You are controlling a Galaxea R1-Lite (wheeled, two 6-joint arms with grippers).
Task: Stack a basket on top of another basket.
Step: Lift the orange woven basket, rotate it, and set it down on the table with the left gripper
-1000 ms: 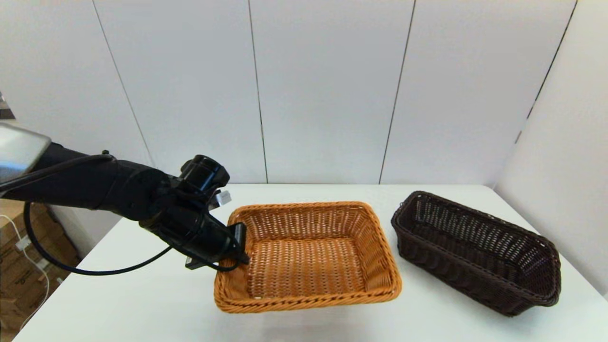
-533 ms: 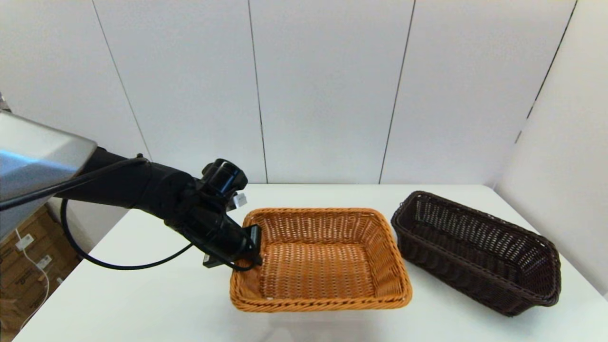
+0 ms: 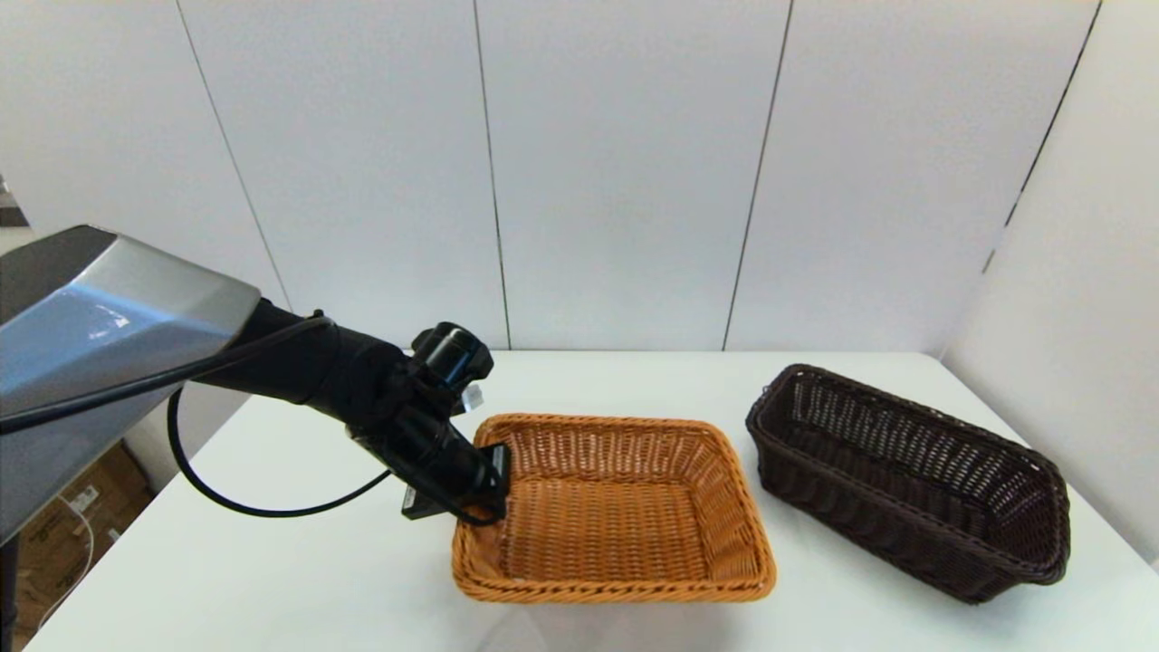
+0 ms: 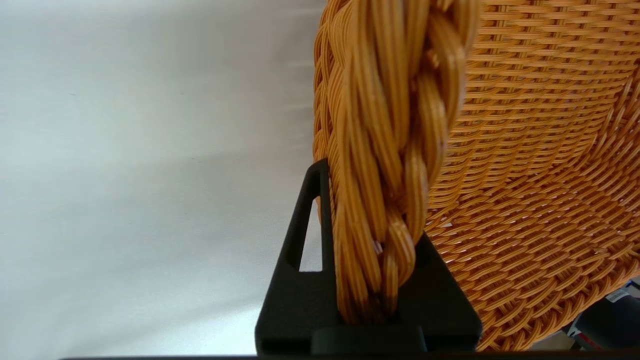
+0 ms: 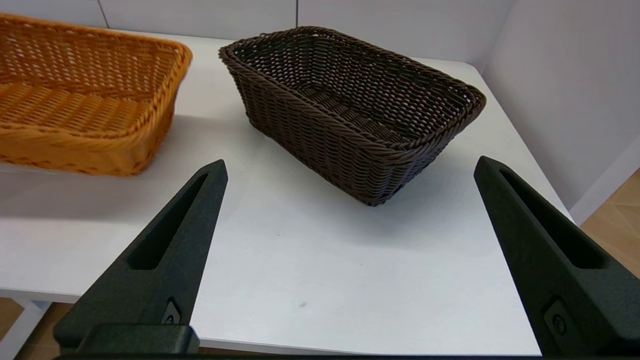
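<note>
At the left rim of the orange-tan basket [image 3: 616,512], the left hand [image 3: 484,484] is clenched on the braided edge, 1 finger [image 4: 305,260] outside the wall and the other inside, the braid pinched between them. Compared with 1 second ago, this hand and the basket in its grip have travelled together toward the robot's right, so the gap to the dark brown basket [image 3: 905,480] has narrowed; the dark one has not moved. That reads as the orange-tan basket being carried or dragged toward the dark one for stacking, though I cannot tell whether its base is clear of the table [image 3: 272,561]. Beyond the held basket, on the far side from the left hand, the dark brown basket sits near it without touching. Above the table's near edge, the right hand [image 5: 350,250] waits with fingers spread wide, the dark brown basket just ahead of them.
</note>
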